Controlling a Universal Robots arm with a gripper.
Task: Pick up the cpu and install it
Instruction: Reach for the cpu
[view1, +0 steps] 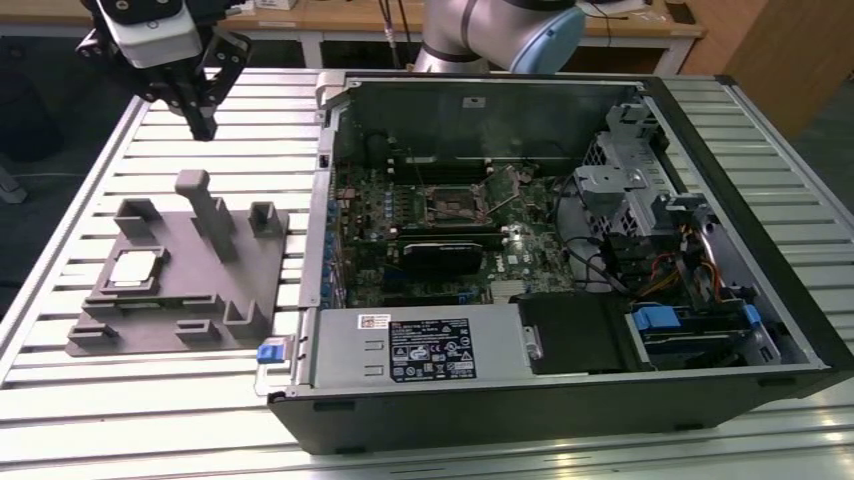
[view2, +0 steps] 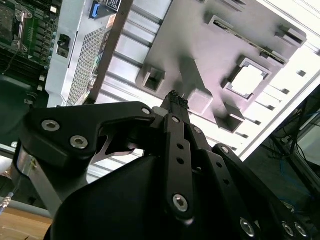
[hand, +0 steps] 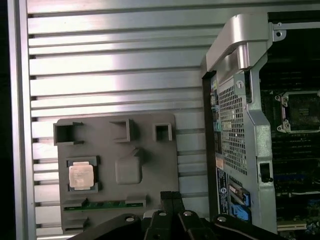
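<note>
On the slatted tabletop (view1: 160, 420), the open computer case (view1: 534, 420) has a motherboard socket (view1: 454, 205) that looks empty, so nothing is installed yet. Beside the case, the grey fixture tray (view1: 200, 300) holds the cpu (view1: 135, 268) (seated in its recess, untouched). The hand (view1: 202, 128) hangs above the tabletop, clenched and empty.

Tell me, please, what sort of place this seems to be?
Likely a robotics lab bench for PC assembly: an open computer case lies on a slotted metal table, a grey tray beside it holds the cpu, and a robot arm stands behind.
</note>
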